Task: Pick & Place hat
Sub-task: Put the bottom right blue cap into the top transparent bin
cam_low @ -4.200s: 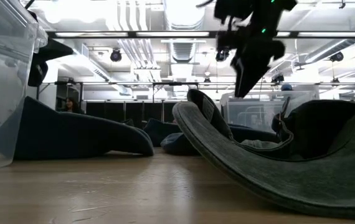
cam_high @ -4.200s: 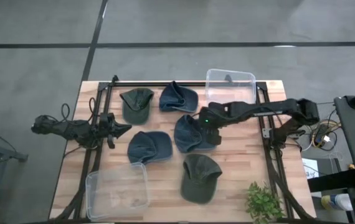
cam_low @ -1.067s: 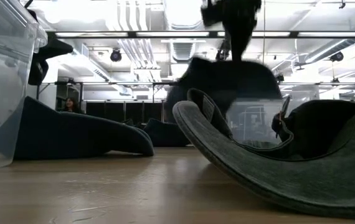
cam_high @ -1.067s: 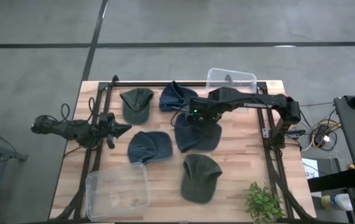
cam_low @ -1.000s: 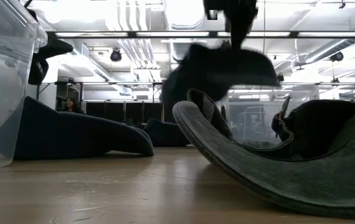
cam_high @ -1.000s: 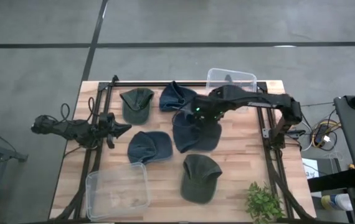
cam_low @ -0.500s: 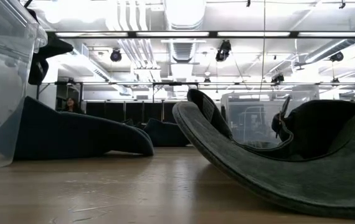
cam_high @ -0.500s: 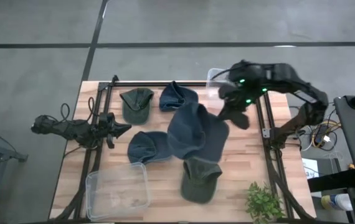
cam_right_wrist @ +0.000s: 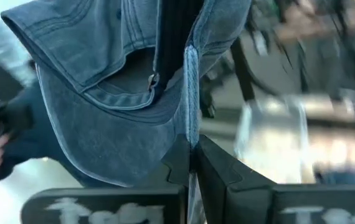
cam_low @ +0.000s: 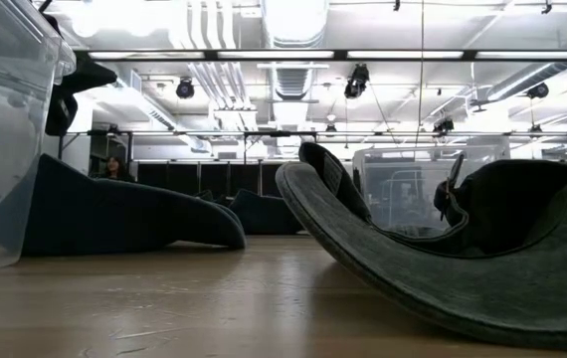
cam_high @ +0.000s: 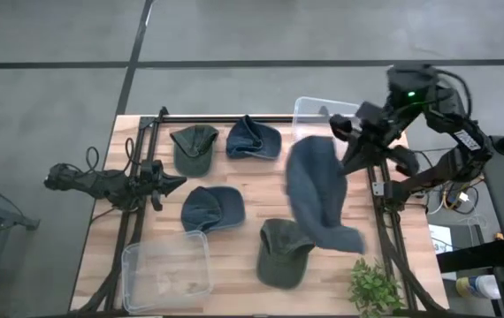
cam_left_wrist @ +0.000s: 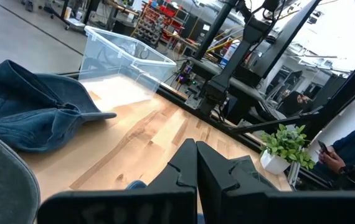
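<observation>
My right gripper [cam_high: 347,152] is raised high over the table's right side and is shut on a blue denim hat [cam_high: 318,199]. The hat hangs over the table between the far clear bin [cam_high: 327,119] and a green cap [cam_high: 283,250]. In the right wrist view the hat [cam_right_wrist: 121,93] fills the picture ahead of the shut fingers. My left gripper [cam_high: 168,183] waits shut at the table's left edge, holding nothing. The low view shows only my left gripper. My right gripper pinches the hat's rim edge [cam_right_wrist: 191,93] between its two fingers, close to the small metal buckle [cam_right_wrist: 152,80] at the back opening. The hat is lifted clear of the table and hangs slack from the fingers, its inside and brim [cam_right_wrist: 103,149] turned toward the wrist camera.
On the wood lie a green cap [cam_high: 193,146], a blue cap [cam_high: 252,139], another blue cap [cam_high: 210,208] and the near green cap. A second clear bin [cam_high: 165,269] stands near left, and a small plant [cam_high: 376,287] near right. Black rails run along both sides.
My right gripper has risen and swung toward the table's right and far edge, after closing on the blue hat. The hat has come off the table's middle, left the low view and now hangs clear farther right.
</observation>
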Controlling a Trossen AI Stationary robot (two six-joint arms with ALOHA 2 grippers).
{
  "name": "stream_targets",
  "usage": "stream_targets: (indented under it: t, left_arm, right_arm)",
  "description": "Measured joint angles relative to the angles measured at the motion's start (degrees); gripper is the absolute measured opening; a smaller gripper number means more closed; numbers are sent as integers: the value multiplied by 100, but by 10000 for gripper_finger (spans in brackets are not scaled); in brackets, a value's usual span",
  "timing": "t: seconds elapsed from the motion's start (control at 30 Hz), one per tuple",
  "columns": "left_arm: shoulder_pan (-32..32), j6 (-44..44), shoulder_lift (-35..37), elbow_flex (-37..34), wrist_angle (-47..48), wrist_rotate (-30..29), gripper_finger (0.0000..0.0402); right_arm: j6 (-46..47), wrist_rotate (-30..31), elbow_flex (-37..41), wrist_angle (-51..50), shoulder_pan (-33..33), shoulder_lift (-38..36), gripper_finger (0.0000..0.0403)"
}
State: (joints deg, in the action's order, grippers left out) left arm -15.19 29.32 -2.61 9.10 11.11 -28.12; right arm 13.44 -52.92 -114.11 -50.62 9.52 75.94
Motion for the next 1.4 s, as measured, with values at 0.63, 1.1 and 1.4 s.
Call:
stream_targets:
  t: [0.63, 1.1, 1.4]
  left_arm:
    - [0, 116, -1, 0, 4, 2, 0]
    - [0, 116, -2, 0, 4, 2, 0]
    - [-1, 116, -2, 0, 4, 2, 0]
  right_arm:
    - [-482, -949, 306, 1351, -51, 91, 11]
    - [-9, 2982, 1769, -1099, -64, 100, 11]
    - [-125, 5729, 2628, -1682, -280, 100, 11]
